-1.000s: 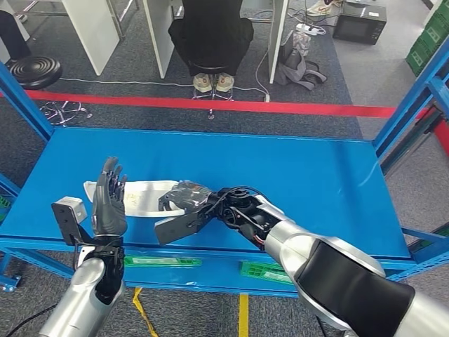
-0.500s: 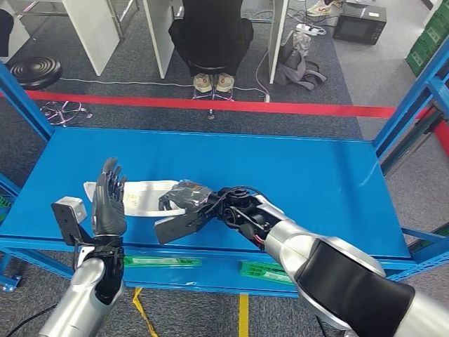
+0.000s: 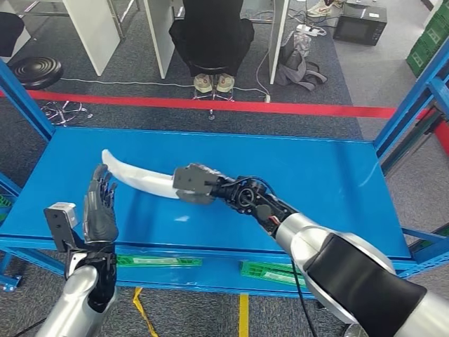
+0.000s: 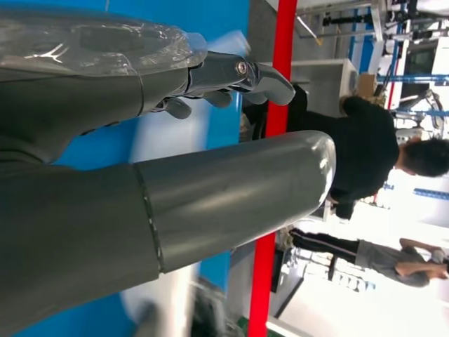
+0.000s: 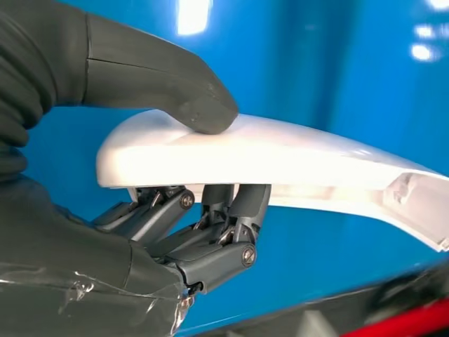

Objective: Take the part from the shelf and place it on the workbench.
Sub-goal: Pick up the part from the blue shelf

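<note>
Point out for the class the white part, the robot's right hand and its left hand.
white part (image 3: 135,177), head view: middle of the long curved strip, clear of the hand.
right hand (image 3: 195,184), head view: back of the hand gripping the part's end.
left hand (image 3: 99,210), head view: palm, with the fingers spread and upright.

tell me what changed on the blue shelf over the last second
The right robot hand, already on the white part a second ago, has lifted it off the blue shelf and swung it up and away from the robot; its thumb presses on top, fingers underneath. The left robot hand dropped slightly, still holding nothing. The seated person stayed put.
</note>
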Robot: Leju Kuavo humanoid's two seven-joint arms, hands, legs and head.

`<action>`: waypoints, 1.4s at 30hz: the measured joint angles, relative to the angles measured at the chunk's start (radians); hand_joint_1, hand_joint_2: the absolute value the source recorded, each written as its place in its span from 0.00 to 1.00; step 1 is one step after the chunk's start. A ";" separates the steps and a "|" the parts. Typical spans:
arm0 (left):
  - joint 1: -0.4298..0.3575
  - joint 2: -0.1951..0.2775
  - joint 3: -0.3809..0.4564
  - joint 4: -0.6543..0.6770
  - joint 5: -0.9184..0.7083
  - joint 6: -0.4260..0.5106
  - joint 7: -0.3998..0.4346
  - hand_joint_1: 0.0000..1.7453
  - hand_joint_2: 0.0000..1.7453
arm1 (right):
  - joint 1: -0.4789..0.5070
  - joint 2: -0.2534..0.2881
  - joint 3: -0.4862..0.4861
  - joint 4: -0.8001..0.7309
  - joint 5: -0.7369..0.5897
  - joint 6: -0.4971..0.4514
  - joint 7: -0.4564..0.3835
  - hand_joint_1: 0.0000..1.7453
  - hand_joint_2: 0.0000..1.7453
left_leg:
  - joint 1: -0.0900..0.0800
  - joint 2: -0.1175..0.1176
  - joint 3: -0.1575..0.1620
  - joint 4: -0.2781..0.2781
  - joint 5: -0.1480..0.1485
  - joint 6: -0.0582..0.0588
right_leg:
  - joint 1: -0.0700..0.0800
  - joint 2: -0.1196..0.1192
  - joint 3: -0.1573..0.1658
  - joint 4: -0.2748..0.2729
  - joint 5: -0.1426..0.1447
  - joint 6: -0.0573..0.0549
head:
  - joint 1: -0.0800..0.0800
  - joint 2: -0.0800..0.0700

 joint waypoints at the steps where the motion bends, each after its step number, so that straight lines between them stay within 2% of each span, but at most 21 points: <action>1: 0.007 0.004 0.004 -0.011 -0.003 0.002 0.002 0.00 0.00 | 0.004 -0.010 -0.022 -0.013 -0.050 -0.001 0.009 1.00 1.00 | 0.000 0.000 0.000 0.000 0.000 0.000 | 0.000 0.000 0.000 0.000 0.000 0.000 | 0.000 0.000; 9: 0.052 0.031 0.040 -0.091 -0.033 0.011 0.029 0.00 0.00 | 0.113 -0.085 -0.165 -0.210 -0.405 -0.035 0.122 1.00 1.00 | 0.000 0.000 0.000 0.000 0.000 0.000 | 0.000 0.000 0.000 0.000 0.000 0.000 | 0.000 0.000; 16: 0.081 0.044 0.065 -0.151 -0.046 0.012 0.048 0.00 0.00 | 0.231 -0.163 -0.267 -0.467 -0.574 -0.113 0.209 1.00 1.00 | 0.000 0.000 0.000 0.000 -0.001 -0.001 | 0.000 0.000 -0.001 0.000 0.000 0.000 | 0.000 0.000; 25: 0.092 0.048 0.073 -0.176 -0.047 -0.011 0.046 0.00 0.00 | 0.399 -0.225 -0.379 -0.801 -0.630 -0.168 0.267 1.00 1.00 | 0.000 0.000 0.000 0.000 -0.001 -0.001 | 0.000 0.001 -0.001 0.000 0.000 0.000 | 0.000 0.000; 42: 0.093 0.040 0.073 -0.179 -0.058 -0.045 0.036 0.00 0.00 | 0.512 -0.238 -0.441 -1.237 -0.622 -0.139 0.317 1.00 1.00 | 0.000 0.000 0.000 0.000 -0.002 -0.002 | 0.000 0.001 -0.001 0.000 -0.001 0.000 | 0.000 0.000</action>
